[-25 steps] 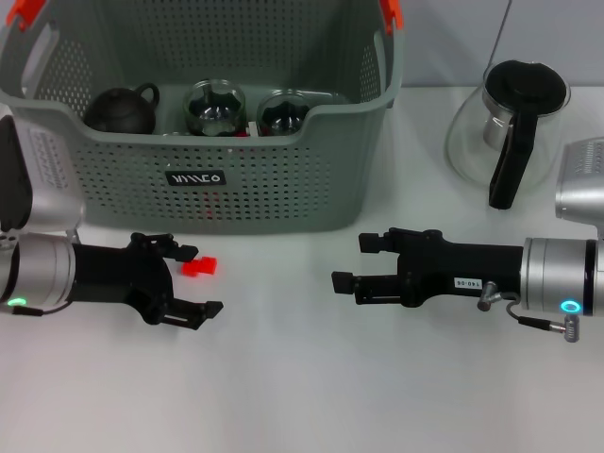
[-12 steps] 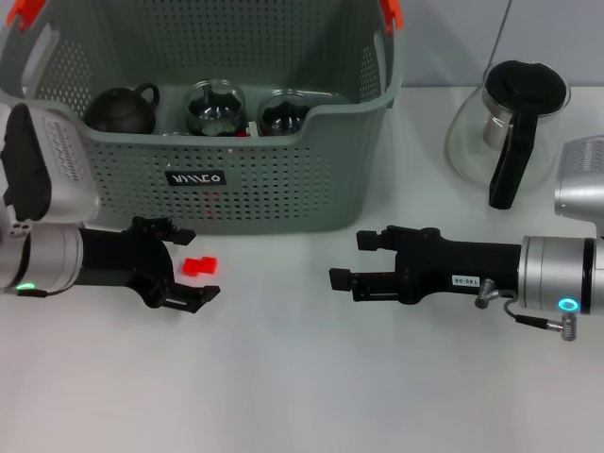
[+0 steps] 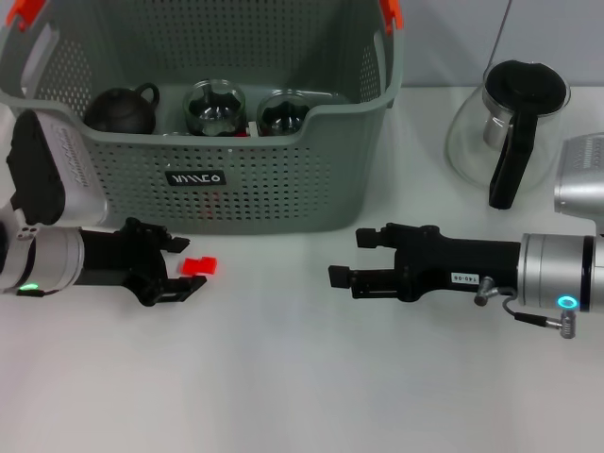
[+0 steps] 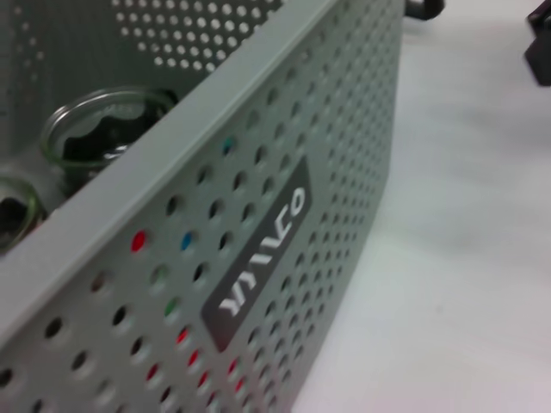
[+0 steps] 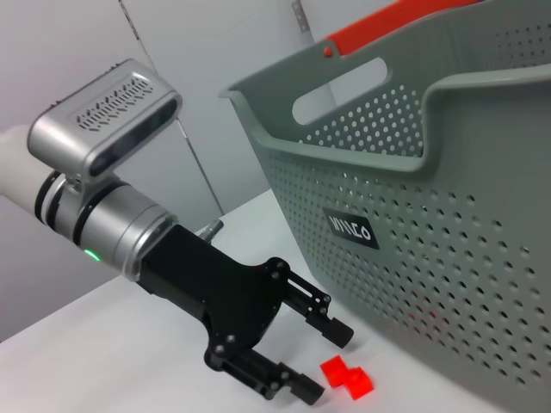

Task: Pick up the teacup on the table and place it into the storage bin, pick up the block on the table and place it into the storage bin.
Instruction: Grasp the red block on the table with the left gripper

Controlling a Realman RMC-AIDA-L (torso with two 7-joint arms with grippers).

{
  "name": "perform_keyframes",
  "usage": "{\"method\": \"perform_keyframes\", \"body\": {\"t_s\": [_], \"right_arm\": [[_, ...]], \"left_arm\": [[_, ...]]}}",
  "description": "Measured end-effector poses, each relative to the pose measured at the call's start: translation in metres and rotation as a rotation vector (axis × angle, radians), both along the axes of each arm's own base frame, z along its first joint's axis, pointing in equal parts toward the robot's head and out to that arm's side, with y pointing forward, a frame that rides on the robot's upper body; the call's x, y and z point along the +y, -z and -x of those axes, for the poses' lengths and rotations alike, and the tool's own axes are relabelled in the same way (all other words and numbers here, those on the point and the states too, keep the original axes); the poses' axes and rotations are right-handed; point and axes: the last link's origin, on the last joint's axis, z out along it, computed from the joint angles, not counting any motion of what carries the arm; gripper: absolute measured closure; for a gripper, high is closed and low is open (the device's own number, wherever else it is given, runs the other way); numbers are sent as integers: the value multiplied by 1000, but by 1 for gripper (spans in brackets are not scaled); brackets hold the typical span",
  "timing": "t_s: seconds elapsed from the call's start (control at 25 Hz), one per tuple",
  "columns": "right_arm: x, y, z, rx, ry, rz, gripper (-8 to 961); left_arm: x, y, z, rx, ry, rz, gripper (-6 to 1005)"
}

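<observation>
Left gripper [image 3: 182,267] sits low on the table with its jaws apart and nothing between them; the red block [image 3: 199,267] lies just beyond the fingertips, close to the front wall of the storage bin [image 3: 283,203]. The risk, as I judge it, is that the tips nudge the small block forward against the bin wall or close before it is fully between them, so it skids or pops out. Inside the bin stand a dark teapot [image 3: 123,109] and two glass cups [image 3: 214,107]. Right gripper [image 3: 352,261] hovers further right, jaws apart, empty. A glass carafe [image 3: 510,127] stands beyond it.
</observation>
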Motion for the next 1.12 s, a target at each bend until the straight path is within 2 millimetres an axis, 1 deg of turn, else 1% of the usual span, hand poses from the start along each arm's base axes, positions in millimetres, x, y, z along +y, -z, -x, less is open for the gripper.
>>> {"method": "perform_keyframes", "body": {"t_s": [0.08,0.72,1.12], "right_arm": [[0,0,1,0,-2,0,38],[3,0,3,-3,-7,-3,39],[4,0,3,-4,-4,-9,39]], "left_arm": [[1,1,1,5,-4,-3,418],[3,4,1,-5,-29,1,420],[5,5,1,-4,-41,-5,484]]}}
